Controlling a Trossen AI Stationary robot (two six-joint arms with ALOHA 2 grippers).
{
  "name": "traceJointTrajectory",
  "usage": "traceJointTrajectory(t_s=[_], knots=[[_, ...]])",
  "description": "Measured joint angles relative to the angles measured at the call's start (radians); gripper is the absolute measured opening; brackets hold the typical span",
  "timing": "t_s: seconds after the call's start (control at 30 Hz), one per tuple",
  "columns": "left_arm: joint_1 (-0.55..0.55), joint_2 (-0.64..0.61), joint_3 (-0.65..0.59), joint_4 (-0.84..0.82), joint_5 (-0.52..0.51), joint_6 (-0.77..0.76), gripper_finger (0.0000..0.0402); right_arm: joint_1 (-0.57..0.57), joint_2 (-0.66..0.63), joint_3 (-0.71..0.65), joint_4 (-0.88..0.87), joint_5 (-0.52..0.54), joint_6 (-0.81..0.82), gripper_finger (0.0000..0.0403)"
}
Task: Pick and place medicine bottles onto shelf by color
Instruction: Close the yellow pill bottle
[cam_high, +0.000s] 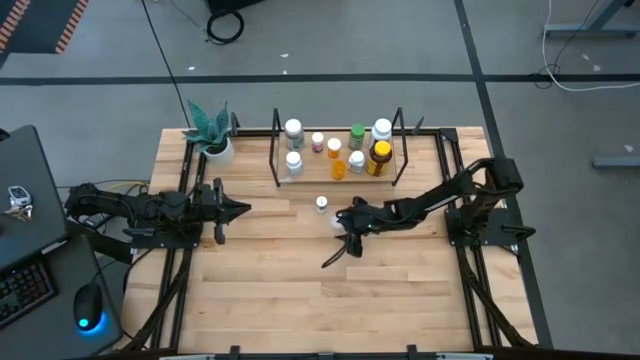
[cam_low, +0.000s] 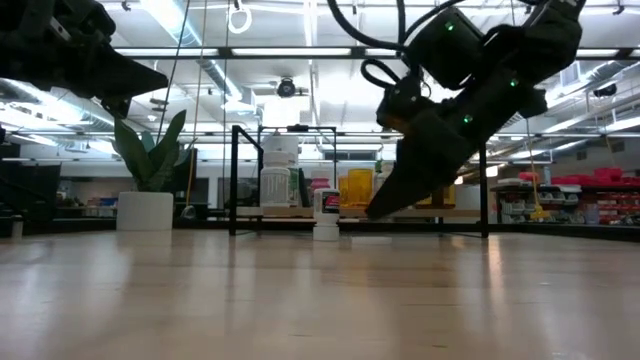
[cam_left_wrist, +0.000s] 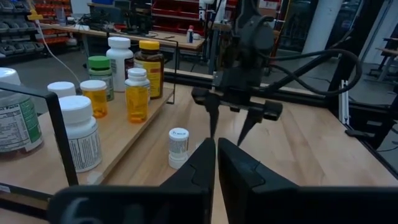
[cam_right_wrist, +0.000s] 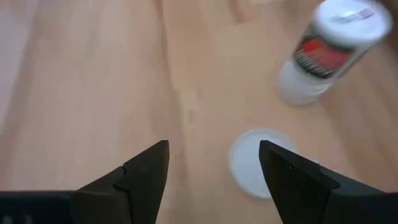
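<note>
The shelf (cam_high: 300, 179) stands at the far middle of the tabletop (cam_high: 300, 280), a low light-wood board inside black wire uprights; on it, seen from above, two white bottles at its left end (cam_high: 293, 129), a small pink bottle (cam_high: 318, 143), two orange bottles (cam_high: 335, 150), a green-capped bottle (cam_high: 356, 133), two further white-capped bottles (cam_high: 382, 129) and the larger amber bottle with yellow cap (cam_high: 380, 158); one bottle and a lid are off the shelf on the bare wood just in front of it: a small white bottle with a red-and-dark label (cam_high: 321, 204), upright, and a flat white lid (cam_high: 337, 222) nearer the right gripper; right gripper (cam_high: 349, 226) reaches in from the right side toward the tabletop centre, angled down, fingers apart and holding nothing; in the right wrist view the white cap (cam_right_wrist: 258, 163) lies below and between the two dark fingers (cam_right_wrist: 140, 174), partly covered by one of them, with the labelled bottle (cam_right_wrist: 329, 46) just beyond it, apart from the fingers; whether the fingertips touch the cap cannot be told; left gripper (cam_high: 240, 209) rests at the left side of the tabletop, pointing toward the centre, fingers together and empty, well apart from the loose bottle and lid; white plant pot (cam_high: 217, 150) with a green plant at the far left corner, beside the shelf.
</note>
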Motion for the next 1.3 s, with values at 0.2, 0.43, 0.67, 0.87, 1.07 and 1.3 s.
traceJointTrajectory(t_s=[0.2,0.43,0.67,0.87,1.07,1.3], knots=[[0.000,0.000,0.000,0.000,0.000,0.000,0.0032,-0.027,0.007,0.001,0.010,0.030,-0.094,0.0264],[0.000,0.000,0.000,0.001,0.000,0.000,0.0033,-0.073,0.045,-0.003,0.035,-0.039,-0.131,0.0317],[0.000,0.002,0.001,0.008,-0.001,0.000,0.0023,-0.091,0.078,-0.009,0.069,-0.044,-0.150,0.0358],[0.000,0.009,0.002,0.008,0.000,-0.001,0.0033,-0.111,0.130,-0.006,0.122,-0.069,-0.137,0.0351],[0.000,0.014,0.001,0.005,0.000,-0.001,0.0034,-0.112,0.141,-0.005,0.134,-0.070,-0.135,0.0326],[0.000,0.014,0.001,0.007,0.000,-0.001,0.0023,-0.111,0.138,-0.005,0.122,-0.071,-0.138,0.0275]])
